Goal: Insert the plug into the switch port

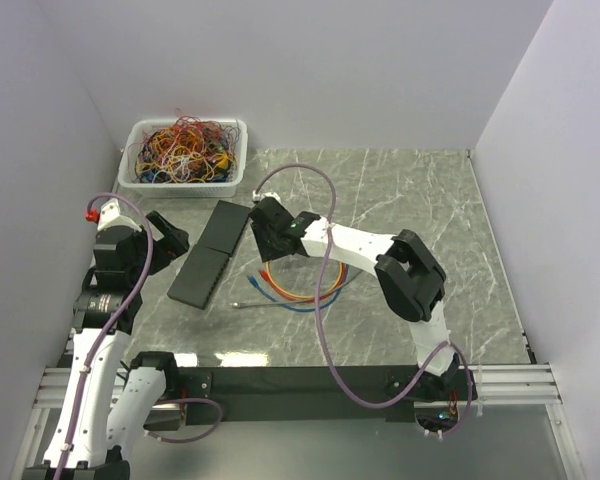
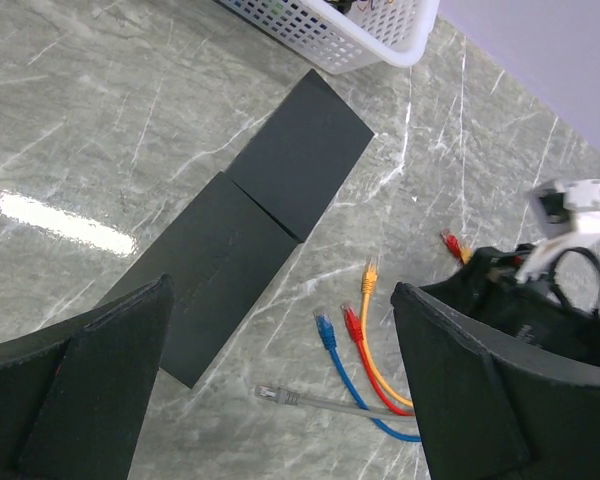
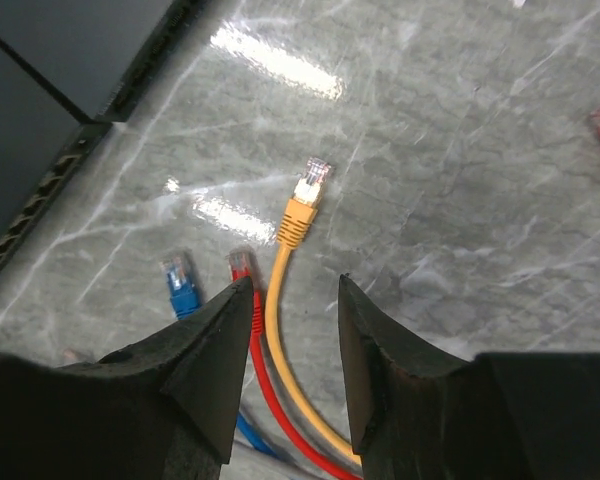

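Nearest, left gripper (image 2: 280,300): we see it spread wide and empty, by the left side of the switch (image 2: 250,230).
Right gripper (image 3: 293,290): jaws parted, straddling the orange cable (image 3: 272,310), not clamped on it.
Plug (image 3: 302,205): orange, flat on the table just beyond those fingertips, right of the switch, apart from its ports.
Far left: white basket (image 1: 183,189) of tangled wires.
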Tool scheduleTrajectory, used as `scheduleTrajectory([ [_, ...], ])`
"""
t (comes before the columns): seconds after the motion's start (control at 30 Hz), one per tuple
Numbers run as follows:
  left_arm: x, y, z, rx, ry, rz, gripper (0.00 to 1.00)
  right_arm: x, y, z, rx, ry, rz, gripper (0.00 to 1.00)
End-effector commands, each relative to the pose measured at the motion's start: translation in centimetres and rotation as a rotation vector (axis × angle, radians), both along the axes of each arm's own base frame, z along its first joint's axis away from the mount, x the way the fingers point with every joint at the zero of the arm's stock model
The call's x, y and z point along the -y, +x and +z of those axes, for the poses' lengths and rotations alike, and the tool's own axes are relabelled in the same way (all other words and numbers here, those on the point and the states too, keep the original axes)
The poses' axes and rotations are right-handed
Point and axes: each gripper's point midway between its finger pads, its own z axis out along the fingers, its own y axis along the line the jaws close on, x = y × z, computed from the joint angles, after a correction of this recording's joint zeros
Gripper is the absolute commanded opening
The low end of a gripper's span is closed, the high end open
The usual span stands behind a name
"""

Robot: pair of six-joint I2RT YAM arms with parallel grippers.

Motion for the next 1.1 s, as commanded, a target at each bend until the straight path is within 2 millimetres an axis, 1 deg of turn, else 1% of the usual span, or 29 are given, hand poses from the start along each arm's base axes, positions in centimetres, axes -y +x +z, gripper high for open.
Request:
scheduleTrajectory([
  [0.0, -0.5, 0.1, 0.3, 0.019, 0.016, 0.016, 0.97, -0.6, 0.5, 0.1, 0.007, -0.009, -0.027, 0.47],
  [0.23, -0.5, 0.0, 0.2, 0.013, 0.016, 0.023, 0.96, -1.1, 0.2, -2.7, -0.018, -0.052, -0.022, 0.47],
  [0.3, -0.6, 0.0, 0.2, 0.013, 0.015, 0.025, 0.96, -1.3, 0.2, -3.0, -0.019, -0.058, -0.02, 0.47],
  [0.33, -0.6, 0.0, 0.2, 0.014, 0.016, 0.027, 0.96, -1.1, 0.2, -3.7, -0.029, -0.073, -0.025, 0.47],
  [0.53, -0.7, 0.1, 0.1, 0.007, 0.019, 0.033, 0.96, -1.0, 0.4, -4.5, -0.024, -0.103, -0.029, 0.46],
  [0.6, -0.8, 0.2, -0.1, -0.002, 0.02, 0.038, 0.96, -0.9, 0.3, -4.6, -0.028, -0.116, -0.029, 0.39],
  [0.7, -0.8, 0.2, -0.2, -0.007, 0.022, 0.037, 0.96, -0.6, 0.2, -4.9, -0.035, -0.125, -0.034, 0.33],
  [0.77, -0.8, 0.3, -0.2, -0.007, 0.022, 0.037, 0.95, -0.6, -0.1, -4.7, -0.036, -0.113, -0.032, 0.27],
  [0.8, -0.8, 0.2, -0.2, -0.007, 0.022, 0.037, 0.95, -0.2, -0.4, -5.0, -0.046, -0.116, -0.033, 0.26],
  [0.83, -0.8, 0.3, -0.2, -0.006, 0.023, 0.037, 0.95, -0.4, -0.4, -4.6, -0.043, -0.1, -0.025, 0.23],
  [0.87, -0.8, 0.3, -0.2, -0.006, 0.023, 0.038, 0.95, -0.2, -0.7, -4.7, -0.046, -0.103, -0.018, 0.2],
  [0.9, -0.8, 0.3, -0.3, -0.009, 0.023, 0.037, 0.96, -0.2, -0.7, -4.1, -0.033, -0.097, -0.004, 0.17],
  [0.93, -0.8, 0.4, -0.4, -0.013, 0.024, 0.036, 0.96, -0.3, -0.4, -3.6, -0.012, -0.082, -0.002, 0.12],
  [0.97, -0.8, 0.4, -0.5, -0.021, 0.024, 0.035, 0.96, -0.2, -0.3, -3.2, 0.002, -0.075, -0.002, 0.09],
  [1.0, -0.8, 0.5, -0.5, -0.023, 0.024, 0.033, 0.95, 0.3, -0.6, -3.6, 0.001, -0.08, 0.003, 0.05],
  [1.03, -0.8, 0.6, -0.7, -0.03, 0.025, 0.036, 0.95, -0.1, -0.3, -1.9, 0.038, -0.036, 0.016, 0.0],
  [1.07, -0.9, 0.5, -0.8, -0.036, 0.026, 0.039, 0.96, 0.0, -0.4, -1.4, 0.05, -0.026, 0.022, 0.0],
])
